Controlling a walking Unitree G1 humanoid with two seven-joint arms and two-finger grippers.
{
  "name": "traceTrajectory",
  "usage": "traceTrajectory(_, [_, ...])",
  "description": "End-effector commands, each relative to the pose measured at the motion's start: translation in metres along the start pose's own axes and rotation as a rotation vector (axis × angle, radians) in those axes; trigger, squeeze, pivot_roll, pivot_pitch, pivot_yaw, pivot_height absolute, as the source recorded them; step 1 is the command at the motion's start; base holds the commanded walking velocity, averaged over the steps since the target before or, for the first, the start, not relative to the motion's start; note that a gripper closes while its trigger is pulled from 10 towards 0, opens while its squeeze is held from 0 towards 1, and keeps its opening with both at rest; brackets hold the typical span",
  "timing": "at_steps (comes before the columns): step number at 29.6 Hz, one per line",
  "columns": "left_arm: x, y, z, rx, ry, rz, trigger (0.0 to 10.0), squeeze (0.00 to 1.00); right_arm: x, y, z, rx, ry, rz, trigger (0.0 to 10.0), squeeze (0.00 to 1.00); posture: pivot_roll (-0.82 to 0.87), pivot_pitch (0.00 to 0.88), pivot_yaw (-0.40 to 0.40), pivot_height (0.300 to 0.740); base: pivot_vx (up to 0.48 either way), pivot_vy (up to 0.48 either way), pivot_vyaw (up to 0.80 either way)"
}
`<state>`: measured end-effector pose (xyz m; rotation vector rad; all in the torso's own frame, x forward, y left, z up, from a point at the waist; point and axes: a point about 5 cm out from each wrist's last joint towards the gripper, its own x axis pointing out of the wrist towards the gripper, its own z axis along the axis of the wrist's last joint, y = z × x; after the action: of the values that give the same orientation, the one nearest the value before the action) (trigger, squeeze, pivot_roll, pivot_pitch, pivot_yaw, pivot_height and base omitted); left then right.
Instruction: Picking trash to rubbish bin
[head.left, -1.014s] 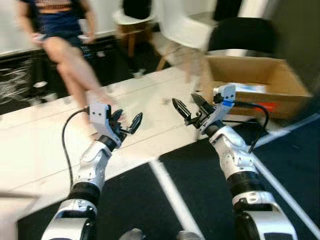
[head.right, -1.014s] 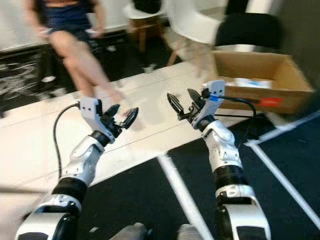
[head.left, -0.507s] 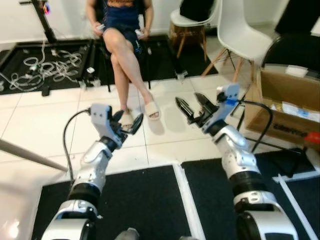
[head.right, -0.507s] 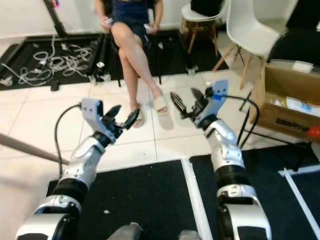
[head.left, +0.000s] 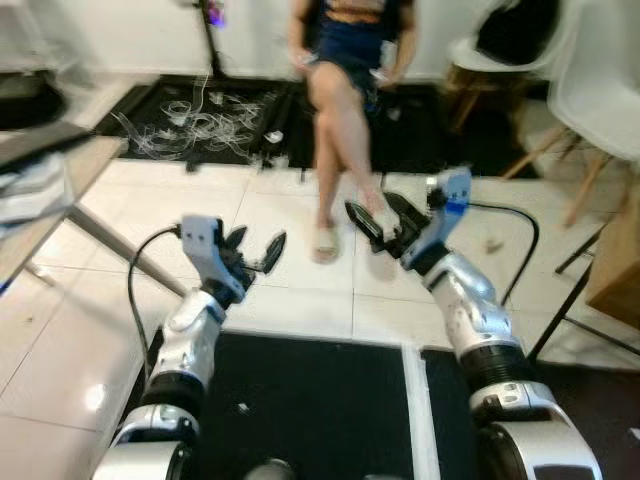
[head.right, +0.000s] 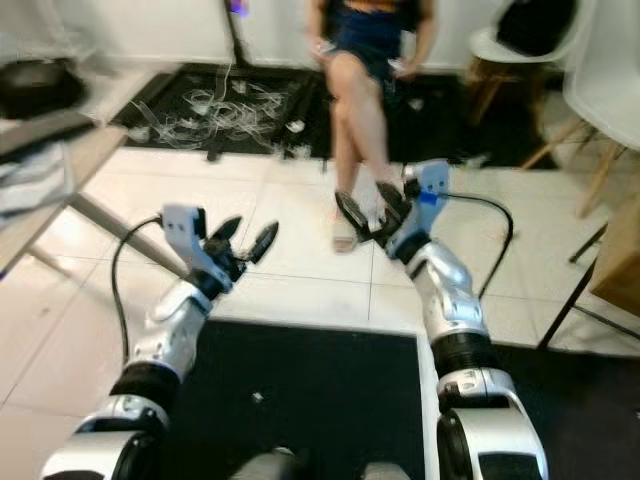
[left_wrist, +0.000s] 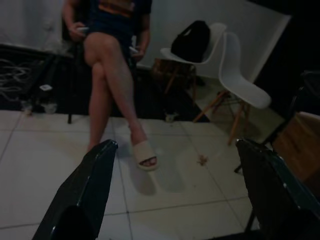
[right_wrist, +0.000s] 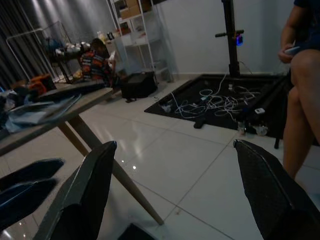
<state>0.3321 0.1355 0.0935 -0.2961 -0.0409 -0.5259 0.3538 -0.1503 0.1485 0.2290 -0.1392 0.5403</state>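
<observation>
From the head, the left gripper (head.left: 256, 247) and right gripper (head.left: 380, 220) reach forward with fingers wide and empty, likely searching. In the left wrist view, a scrap (left_wrist: 202, 160) lies on tiles well beyond the fingertips, near a person (left_wrist: 112, 60). The right wrist view shows a table (right_wrist: 55, 107) beside the fingers; I can't see a bin.

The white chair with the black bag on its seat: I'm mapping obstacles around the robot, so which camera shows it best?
The left wrist view: the white chair shows its shell, wooden legs and the black bag sharply, though dimly lit. The left eye view catches a blurred part of it at the top right; so does the right eye view.
</observation>
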Motion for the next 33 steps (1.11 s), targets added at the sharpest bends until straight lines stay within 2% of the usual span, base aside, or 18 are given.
traceTrajectory(1, [-0.0031,0.0039,-0.0011,0.009,0.013,0.01,10.0,0.0,0.0016,0.004,-0.0035,0.011,0.008,0.011,10.0,0.0,-0.02,0.026,0.006,0.74,0.0,0.0,0.77])
traceTrajectory(33, [-0.0031,0.005,-0.0003,0.011,0.015,0.007,10.0,0.0,0.0032,0.0048,-0.0033,0.017,0.006,0.014,10.0,0.0,-0.02,0.03,0.013,0.74,0.0,0.0,0.77])
